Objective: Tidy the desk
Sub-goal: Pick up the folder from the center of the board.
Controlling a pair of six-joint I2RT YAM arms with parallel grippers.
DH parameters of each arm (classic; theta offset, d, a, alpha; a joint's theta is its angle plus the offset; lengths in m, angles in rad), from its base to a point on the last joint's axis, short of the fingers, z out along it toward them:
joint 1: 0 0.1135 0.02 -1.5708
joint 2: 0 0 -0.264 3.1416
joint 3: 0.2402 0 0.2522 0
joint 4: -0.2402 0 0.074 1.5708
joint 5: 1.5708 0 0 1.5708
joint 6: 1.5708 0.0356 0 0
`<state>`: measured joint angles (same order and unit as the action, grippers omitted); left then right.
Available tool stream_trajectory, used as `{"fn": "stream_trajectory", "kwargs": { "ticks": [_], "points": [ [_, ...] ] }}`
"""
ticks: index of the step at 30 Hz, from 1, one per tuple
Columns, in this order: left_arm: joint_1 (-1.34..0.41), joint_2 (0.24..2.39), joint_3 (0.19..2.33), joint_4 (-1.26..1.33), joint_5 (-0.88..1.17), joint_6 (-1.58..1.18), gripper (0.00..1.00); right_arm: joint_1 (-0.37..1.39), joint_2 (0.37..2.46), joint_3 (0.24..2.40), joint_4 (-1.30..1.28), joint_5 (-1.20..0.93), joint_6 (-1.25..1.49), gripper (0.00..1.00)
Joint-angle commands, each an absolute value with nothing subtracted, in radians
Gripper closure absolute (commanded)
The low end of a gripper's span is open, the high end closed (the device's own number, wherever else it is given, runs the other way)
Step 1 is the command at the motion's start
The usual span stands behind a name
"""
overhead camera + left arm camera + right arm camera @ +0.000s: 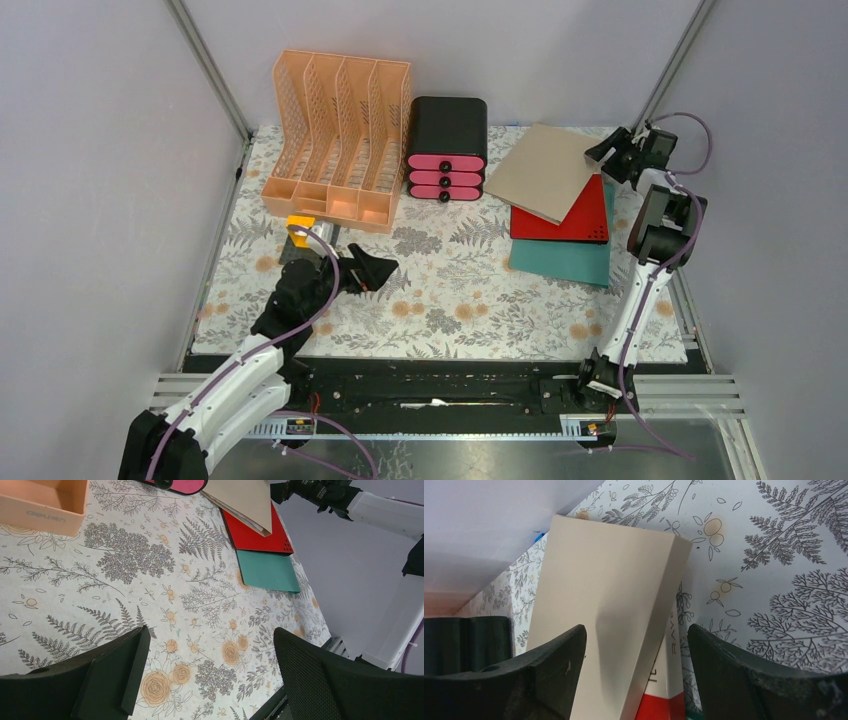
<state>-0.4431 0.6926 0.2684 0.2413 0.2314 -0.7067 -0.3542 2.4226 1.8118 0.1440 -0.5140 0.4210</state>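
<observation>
Only overhead, yellow block point(299, 223) near left gripper point(380, 270)

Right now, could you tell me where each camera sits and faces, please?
Top external: above and behind, looking down on the desk; left arm and right arm show.
Left wrist: low, facing the red folder; open left claw shows.
Right wrist: looking down at the beige folder; open right claw shows.
Shared: all see the beige folder.

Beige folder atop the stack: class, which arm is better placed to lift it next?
Right: its open end effector hangs at the beige folder's corner; the left end effector is across the desk.
</observation>
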Motion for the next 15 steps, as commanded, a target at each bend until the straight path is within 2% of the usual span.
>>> {"fn": "stream_trajectory", "kwargs": {
  "ticks": [1, 5, 15],
  "points": [
    [-0.444, 0.708, 0.310, 0.288, 0.227, -0.693, 0.01, -0.351, 2.470, 1.899, 0.147, -0.546, 0.492, 0.21],
    [-0.443, 0.725, 0.329, 0.278, 0.233, -0.703, 0.01, -0.351, 2.515, 1.943, 0.175, -0.573, 0.528, 0.27],
    [-0.444, 0.740, 0.351, 0.271, 0.249, -0.740, 0.01, -0.358, 2.577, 1.985, 0.293, -0.670, 0.639, 0.53]
  ]
}}
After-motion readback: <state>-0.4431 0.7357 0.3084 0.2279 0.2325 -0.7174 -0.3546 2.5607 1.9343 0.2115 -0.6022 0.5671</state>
